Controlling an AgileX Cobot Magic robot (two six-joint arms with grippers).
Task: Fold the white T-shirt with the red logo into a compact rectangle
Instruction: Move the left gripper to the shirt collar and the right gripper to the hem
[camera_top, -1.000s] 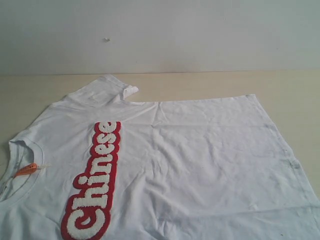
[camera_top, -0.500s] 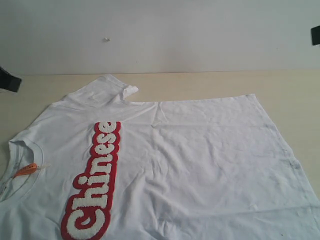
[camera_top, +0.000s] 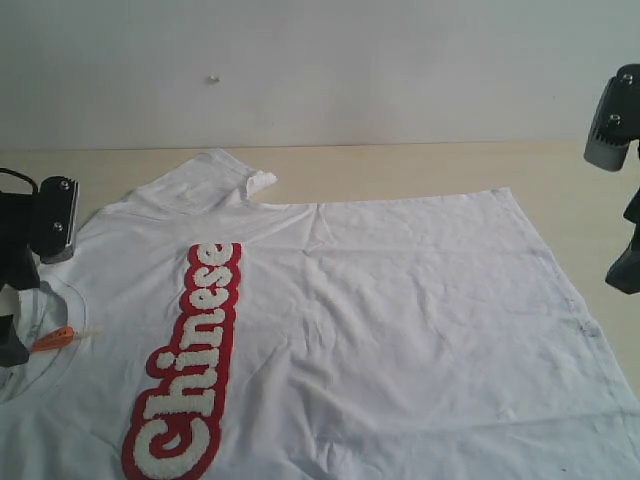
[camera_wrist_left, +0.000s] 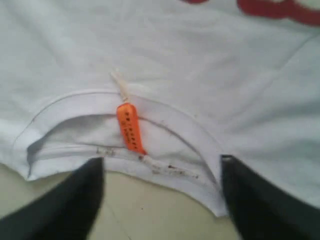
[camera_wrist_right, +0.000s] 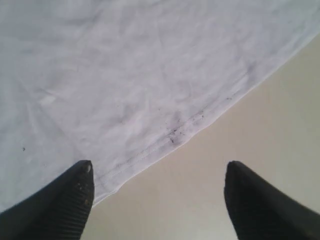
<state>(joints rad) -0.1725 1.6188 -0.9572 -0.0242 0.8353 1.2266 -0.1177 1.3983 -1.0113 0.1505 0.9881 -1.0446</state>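
Leftmost, the left gripper (camera_wrist_left: 161, 161) hangs with jaws spread over the ribbed collar (camera_wrist_left: 170, 112) and orange neck tag (camera_wrist_left: 130, 127) of the white T-shirt (camera_top: 400, 320). The shirt lies flat, chest up, on a pale beige table (camera_top: 400, 165). The red logo (camera_top: 190, 365) runs just right of the collar. A plain off-white wall (camera_top: 350, 70) stands behind. Far right, the right gripper (camera_wrist_right: 158, 165) is spread above the hem (camera_wrist_right: 175, 132).

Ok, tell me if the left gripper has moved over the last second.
Yes. The left gripper has come in from the exterior view's left edge toward the collar of the white T-shirt; a second ago it was out of view.
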